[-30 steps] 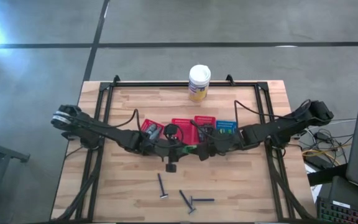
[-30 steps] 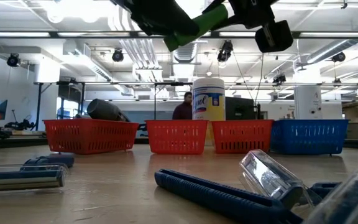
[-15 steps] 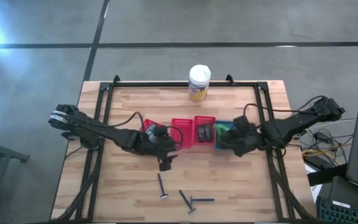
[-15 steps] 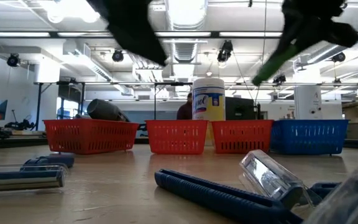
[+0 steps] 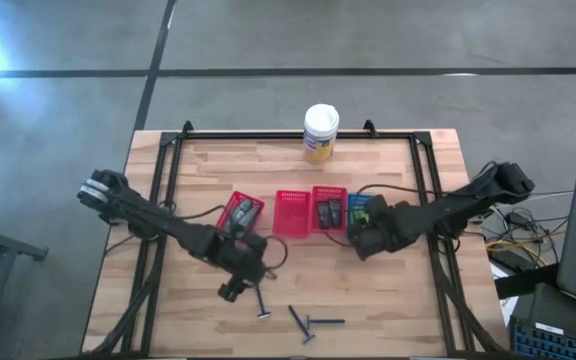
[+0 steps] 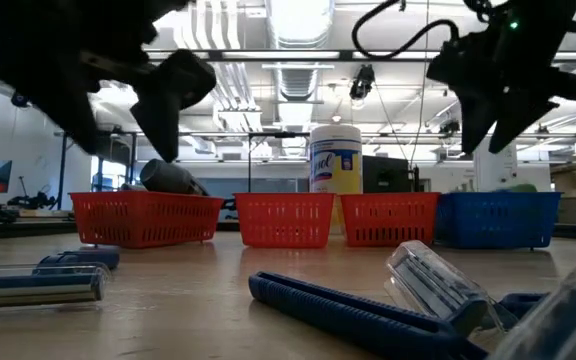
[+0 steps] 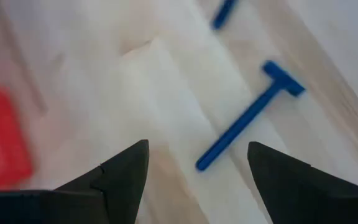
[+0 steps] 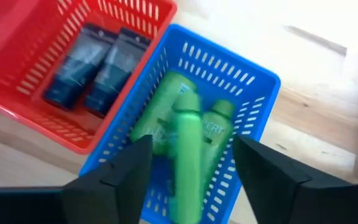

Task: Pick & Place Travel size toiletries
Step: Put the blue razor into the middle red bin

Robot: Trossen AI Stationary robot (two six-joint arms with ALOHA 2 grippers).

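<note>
Over the blue basket [image 8: 241,93] the right tool [image 8: 188,165] hung open above green tubes [image 8: 188,134]; the left tool [image 7: 194,171] (open) likely needed lowering onto a razor [image 7: 247,124].

The wooden counter [image 5: 208,170] carries a canister [image 5: 320,132] at its far edge, four baskets [image 5: 292,213] mid-counter, and three razors [image 5: 300,321] near the front.

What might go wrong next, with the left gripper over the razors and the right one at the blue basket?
1. The left gripper hangs open above a razor lying flat on the wood; its fingers may skid off the thin handle.
2. Two more razors lie touching, so gripping one could drag the other.
3. The right gripper is open just above the green tubes in the blue basket and could snag its rim.
</note>
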